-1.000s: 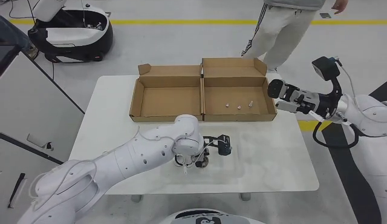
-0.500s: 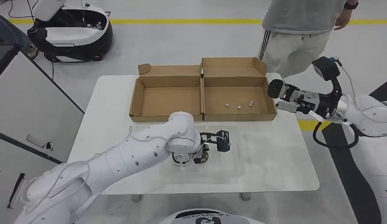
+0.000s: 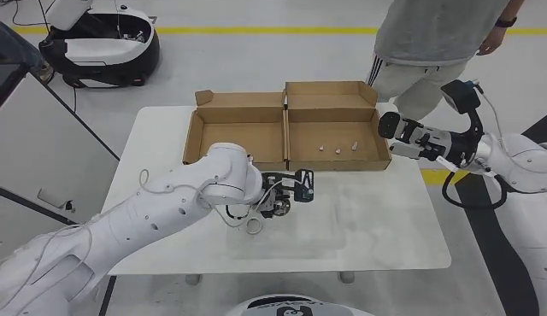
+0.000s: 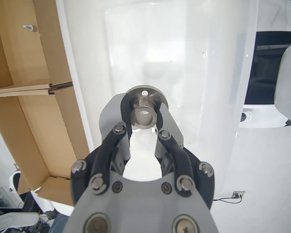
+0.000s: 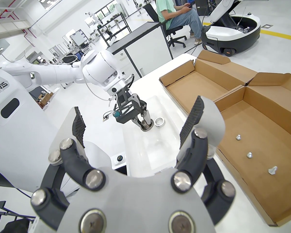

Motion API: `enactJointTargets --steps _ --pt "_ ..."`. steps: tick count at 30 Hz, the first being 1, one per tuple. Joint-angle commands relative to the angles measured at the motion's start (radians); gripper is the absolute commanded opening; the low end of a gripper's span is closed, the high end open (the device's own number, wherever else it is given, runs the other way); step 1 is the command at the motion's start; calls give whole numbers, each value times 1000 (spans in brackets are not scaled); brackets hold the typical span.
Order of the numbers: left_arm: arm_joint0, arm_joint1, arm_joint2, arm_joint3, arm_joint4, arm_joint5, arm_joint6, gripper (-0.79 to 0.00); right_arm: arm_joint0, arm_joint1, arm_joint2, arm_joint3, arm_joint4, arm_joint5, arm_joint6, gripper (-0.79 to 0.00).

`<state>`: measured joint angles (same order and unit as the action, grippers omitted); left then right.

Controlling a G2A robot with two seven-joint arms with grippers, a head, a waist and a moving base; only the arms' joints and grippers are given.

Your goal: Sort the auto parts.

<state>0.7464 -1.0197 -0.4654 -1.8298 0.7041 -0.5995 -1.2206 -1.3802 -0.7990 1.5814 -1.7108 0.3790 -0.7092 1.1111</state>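
Close to the robot, the left gripper point(image 4: 143, 109) is clamped on a round metal part point(image 4: 152, 95). The part has a wide flat rim and a hole through the middle. One finger presses on each side of it. It hangs over a clear tray point(image 3: 359, 213) that lies on the white table point(image 3: 154, 171). A shiny metal ring point(image 5: 160, 124) lies in the tray, just beside the held part.

Farther back, two brown cardboard boxes sit side by side, touching. The left box point(image 3: 239, 115) is just behind the left gripper. The right box point(image 3: 333, 117) has three small metal pieces point(image 5: 249, 155) lying in a row on its floor.

The right gripper point(image 3: 385, 126) hangs at the outer edge of the right box. Its fingers point(image 5: 196, 112) are wide apart, with nothing between them.
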Motion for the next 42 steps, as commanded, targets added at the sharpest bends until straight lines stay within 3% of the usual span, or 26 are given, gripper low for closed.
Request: enactJointTargets --steps 1,7,12,19,25,34,42 --pt "1 -1 0 1 1 1 -1 -785 0 0 0 0 0 0 0 0" --pt "6 -1 -2 4 0 6 15 -785 0 0 0 0 0 0 0 0" --pt "27 29 -112 23 -52 -32 134 -785 0 0 0 0 0 0 0 0" --pt "118 91 -285 47 -214 -206 275 -785 0 0 0 0 0 0 0 0" --pt "200 131 -394 97 -363 -407 407 -785 0 0 0 0 0 0 0 0" --pt "245 158 -387 64 -584 -413 549 -785 0 0 0 0 0 0 0 0" --pt "264 156 -394 19 -776 -413 658 -785 0 0 0 0 0 0 0 0"
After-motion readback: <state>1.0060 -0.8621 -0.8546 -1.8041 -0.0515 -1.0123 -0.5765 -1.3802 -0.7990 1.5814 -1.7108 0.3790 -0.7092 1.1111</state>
